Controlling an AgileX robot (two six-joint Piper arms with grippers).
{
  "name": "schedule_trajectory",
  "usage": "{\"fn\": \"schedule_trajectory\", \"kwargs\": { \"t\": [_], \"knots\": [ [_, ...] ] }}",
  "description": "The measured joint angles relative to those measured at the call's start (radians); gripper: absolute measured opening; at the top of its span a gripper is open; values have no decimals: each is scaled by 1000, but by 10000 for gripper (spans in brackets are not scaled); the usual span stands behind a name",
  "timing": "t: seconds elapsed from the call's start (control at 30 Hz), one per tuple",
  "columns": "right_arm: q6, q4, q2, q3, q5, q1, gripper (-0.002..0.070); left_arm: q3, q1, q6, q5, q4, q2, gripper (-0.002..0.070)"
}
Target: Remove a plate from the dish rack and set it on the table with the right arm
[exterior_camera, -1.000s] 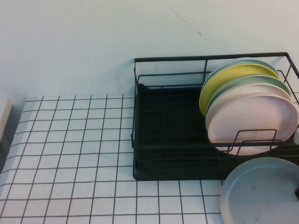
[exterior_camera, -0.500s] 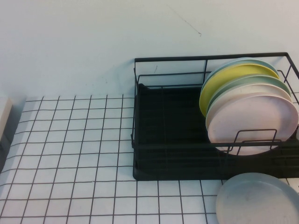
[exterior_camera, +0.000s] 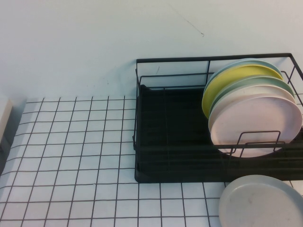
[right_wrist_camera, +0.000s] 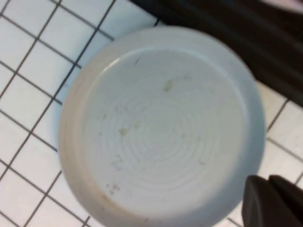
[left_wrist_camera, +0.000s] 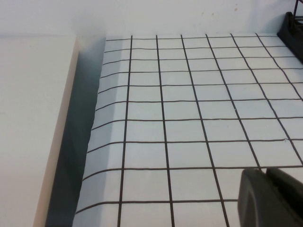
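High view: the plate (exterior_camera: 261, 202) lies flat on the table (exterior_camera: 71, 156), at six o'clock of the rack (exterior_camera: 165, 142); neither gripper shows.

Left wrist: left gripper (left_wrist_camera: 272, 196) hovers over bare grid, fingers together.

Right wrist: right gripper (right_wrist_camera: 274, 201), fingers pressed together and empty, above the plate (right_wrist_camera: 161, 127). It looks stiff, slick and breakable; the rim is the place to pinch.

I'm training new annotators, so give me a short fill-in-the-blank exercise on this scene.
1. The grey-white plate lies flat on the ____.
2. The plate nearest the camera in the dish rack is pale ____.
3. The right gripper, beside the grey-white plate's rim, is ____.
4. The left gripper hovers over the ____.

Missing words: table; pink; shut; table
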Motion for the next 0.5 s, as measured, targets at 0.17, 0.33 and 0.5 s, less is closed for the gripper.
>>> {"fn": "schedule_trajectory", "kwargs": {
  "t": [0.17,0.33,0.5],
  "knots": [
    [0,-15,-267,4,-41,0,8,0,0,0,0,0,0,-3],
    [-22,-15,-519,65,-202,0,8,0,0,0,0,0,0,-3],
    [-22,-11,-683,155,-273,0,6,0,0,0,0,0,0,-3]
  ]
}}
